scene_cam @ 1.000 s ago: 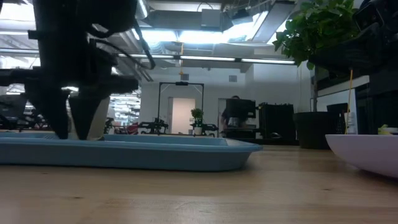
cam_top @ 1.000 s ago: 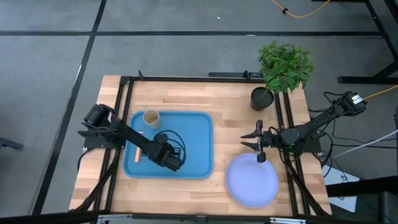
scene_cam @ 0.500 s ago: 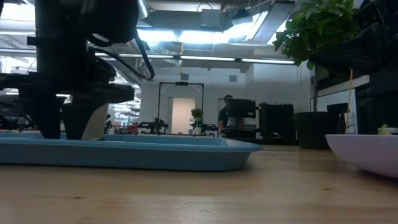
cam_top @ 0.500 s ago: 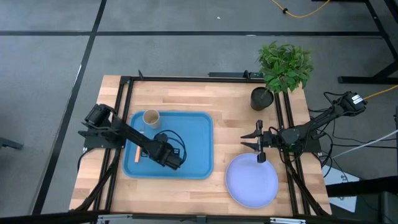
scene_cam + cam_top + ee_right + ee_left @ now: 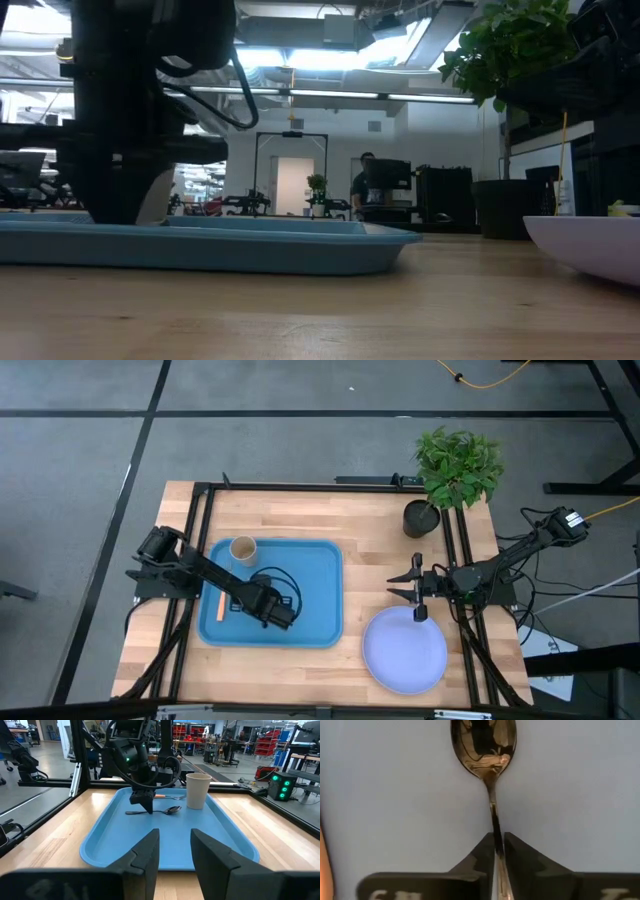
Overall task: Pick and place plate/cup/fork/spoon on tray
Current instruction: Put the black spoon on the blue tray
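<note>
The blue tray (image 5: 322,565) lies on the table's left half. On it stand the tan cup (image 5: 243,549) at the far left corner and the orange-handled fork (image 5: 220,606) by the left rim. My left gripper (image 5: 268,610) stands over the tray's middle, closing on the dark spoon (image 5: 482,745). The lavender plate (image 5: 405,650) rests on the table at the near right. My right gripper (image 5: 395,587) hangs open and empty just beyond the plate's far edge. My left gripper has the spoon's handle (image 5: 494,827) about midway between its two fingers. The fingers (image 5: 148,808) come from above, pointing down, across the handle. The spoon is level with its bowl (image 5: 173,810) up, at the tray's floor; whether it rests there I cannot tell.
A black pot with a green plant (image 5: 421,517) stands at the table's far right. Black frame rails run along the left and right sides of the table. Bare wood lies between the tray and the plate. A person stands far back in the room (image 5: 362,190).
My left gripper, now closing on the spoon, has gone down a little toward the tray's floor. My right arm has kept still.
</note>
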`<act>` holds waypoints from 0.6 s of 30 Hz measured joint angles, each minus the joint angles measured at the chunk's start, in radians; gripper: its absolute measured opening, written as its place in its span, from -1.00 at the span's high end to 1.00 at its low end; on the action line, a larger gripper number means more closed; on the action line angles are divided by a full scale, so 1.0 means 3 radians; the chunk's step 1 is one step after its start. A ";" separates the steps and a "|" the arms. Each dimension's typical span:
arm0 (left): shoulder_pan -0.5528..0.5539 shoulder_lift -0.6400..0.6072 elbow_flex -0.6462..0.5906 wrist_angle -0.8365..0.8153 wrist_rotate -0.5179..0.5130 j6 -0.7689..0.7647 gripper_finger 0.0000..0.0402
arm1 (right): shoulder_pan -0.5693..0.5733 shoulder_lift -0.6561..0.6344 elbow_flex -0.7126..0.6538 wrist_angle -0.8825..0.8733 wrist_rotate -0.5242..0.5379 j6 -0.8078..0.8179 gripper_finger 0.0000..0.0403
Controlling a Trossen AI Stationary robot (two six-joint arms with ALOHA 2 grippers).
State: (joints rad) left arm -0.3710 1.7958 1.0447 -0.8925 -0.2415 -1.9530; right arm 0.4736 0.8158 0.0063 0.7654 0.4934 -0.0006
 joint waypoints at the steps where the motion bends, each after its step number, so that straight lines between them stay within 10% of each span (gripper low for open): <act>1: 0.0000 0.0000 0.0000 -0.0001 0.0004 0.0000 0.88 | -0.0001 0.0000 -0.0001 0.0000 0.0001 0.0000 0.43; 18: -0.0284 -0.0005 0.0003 -0.0238 0.0513 -0.0283 0.99 | 0.0000 0.0000 0.0000 -0.0001 0.0000 0.0090 0.43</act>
State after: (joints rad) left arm -0.4561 1.7942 1.0454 -0.9637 -0.0876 -2.0378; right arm 0.4736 0.8158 0.0062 0.7652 0.4934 0.0265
